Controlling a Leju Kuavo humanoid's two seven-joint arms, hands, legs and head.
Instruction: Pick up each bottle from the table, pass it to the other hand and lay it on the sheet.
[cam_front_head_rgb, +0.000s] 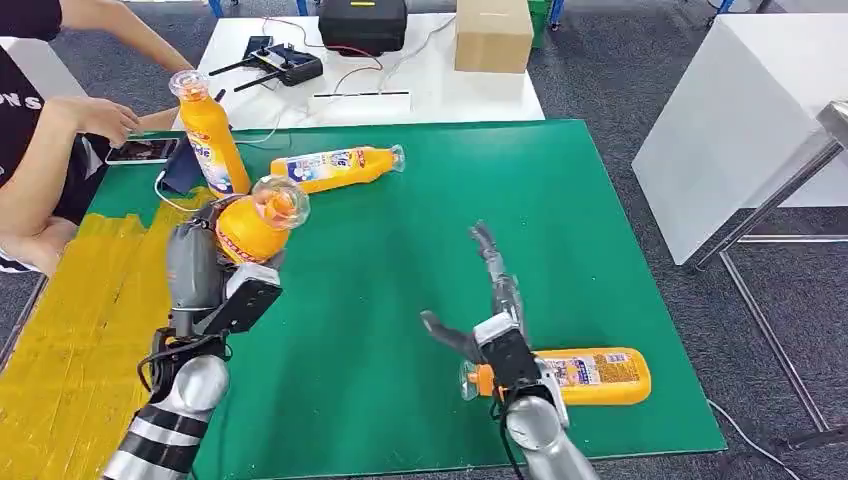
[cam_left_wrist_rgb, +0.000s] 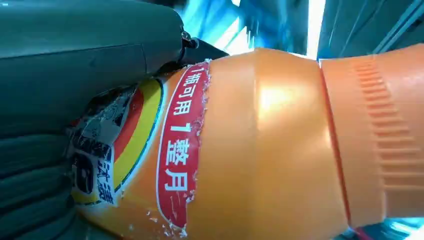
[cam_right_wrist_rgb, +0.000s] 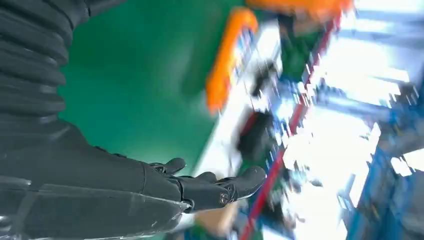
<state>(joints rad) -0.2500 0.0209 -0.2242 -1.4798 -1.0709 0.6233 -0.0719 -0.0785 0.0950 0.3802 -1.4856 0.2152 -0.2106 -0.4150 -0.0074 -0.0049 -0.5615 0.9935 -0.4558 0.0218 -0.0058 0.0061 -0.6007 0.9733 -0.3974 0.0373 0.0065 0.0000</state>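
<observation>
my left hand (cam_front_head_rgb: 215, 270) grips an orange bottle (cam_front_head_rgb: 255, 222), lifted over the left side of the green sheet (cam_front_head_rgb: 400, 250), its clear cap tipped up and to the right. in my left wrist view the bottle (cam_left_wrist_rgb: 260, 145) lies right against my grey thumb, its red and yellow label torn along the edge and its ribbed orange neck pointing away from my palm. my fingers are wrapped round its lower body, mostly hidden behind it.

my right hand (cam_front_head_rgb: 490, 300) hovers over the near middle of the sheet, holding nothing, fingers stretched forward and thumb out to the left. in my right wrist view the dark fingers (cam_right_wrist_rgb: 220, 187) reach out over the green, close together; the far background there is blurred.

just right of my right forearm, a second bottle (cam_front_head_rgb: 590, 375) lies on its side at the near right edge of the sheet, cap toward my arm. a third bottle (cam_front_head_rgb: 335, 167) lies on its side at the far left of the sheet. a fourth bottle (cam_front_head_rgb: 208, 135) stands upright at the far left corner.

a person (cam_front_head_rgb: 60, 140) sits at the far left, one hand on a phone (cam_front_head_rgb: 143, 150). beyond the sheet, on a white table (cam_front_head_rgb: 440, 90), sit a cardboard box (cam_front_head_rgb: 492, 35) and a black case (cam_front_head_rgb: 362, 25).
</observation>
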